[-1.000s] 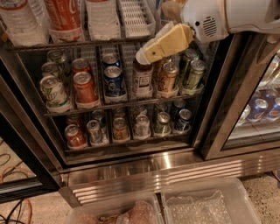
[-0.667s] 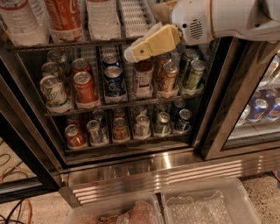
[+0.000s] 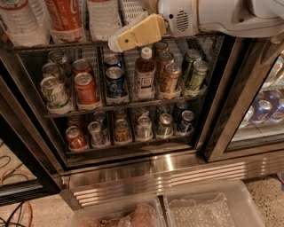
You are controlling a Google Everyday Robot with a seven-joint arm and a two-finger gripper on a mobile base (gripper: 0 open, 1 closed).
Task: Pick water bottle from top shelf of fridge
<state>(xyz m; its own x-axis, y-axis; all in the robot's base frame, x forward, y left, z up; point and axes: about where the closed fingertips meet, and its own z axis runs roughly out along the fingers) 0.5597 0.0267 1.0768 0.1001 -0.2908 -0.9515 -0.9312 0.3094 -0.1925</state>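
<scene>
The fridge (image 3: 146, 173) stands open in front of me. At the upper edge of the view, its top shelf (image 3: 40, 47) holds a clear ribbed water bottle (image 3: 103, 17), a red-labelled cola bottle (image 3: 66, 15) and a second clear ribbed bottle (image 3: 20, 22) at the far left. A white slotted lane tray (image 3: 132, 6) sits to the right of the water bottle. My gripper (image 3: 131, 37), cream-coloured on a white arm (image 3: 213, 15), reaches in from the upper right. Its tip is at the shelf's front edge, just below and right of the water bottle's base. It holds nothing that I can see.
Two lower wire racks hold several cans and a small brown bottle with a white cap (image 3: 144, 73). A neighbouring glass-fronted unit with blue cans (image 3: 266, 111) is on the right. Two clear plastic bins (image 3: 208, 206) sit on the floor in front, with cables (image 3: 13, 177) at the left.
My gripper has moved left and slightly up, from in front of the middle rack's right side to the top shelf's front edge below the water bottle.
</scene>
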